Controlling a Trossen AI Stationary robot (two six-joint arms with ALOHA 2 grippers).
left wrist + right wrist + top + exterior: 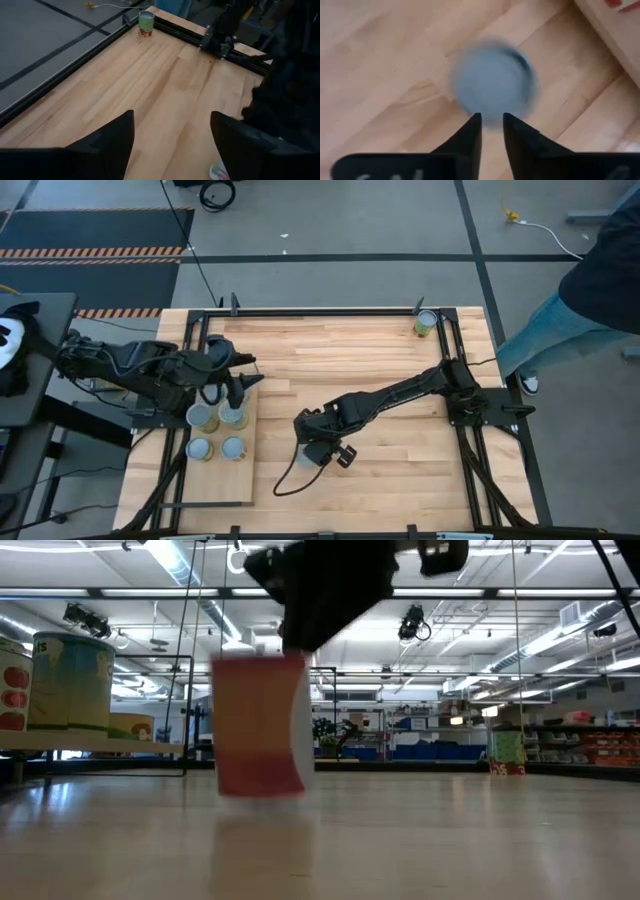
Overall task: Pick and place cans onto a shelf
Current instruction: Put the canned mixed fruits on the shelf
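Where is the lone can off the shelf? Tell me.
In the high view, the lone can stands at the tabletop's far right corner, beside the black frame, far from both grippers.

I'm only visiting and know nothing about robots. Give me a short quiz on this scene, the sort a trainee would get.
1. How many cans stand on the shelf?
2. True or false: the left gripper, over the shelf's far edge, is shut on a can.
3. The right gripper is at the middle of the table, by a blurred can. Where does the lone green can stand? A. at a corner of the table; B. on the shelf; C. on the floor.
Key: 1. four; 2. false, it is open and empty; 3. A.
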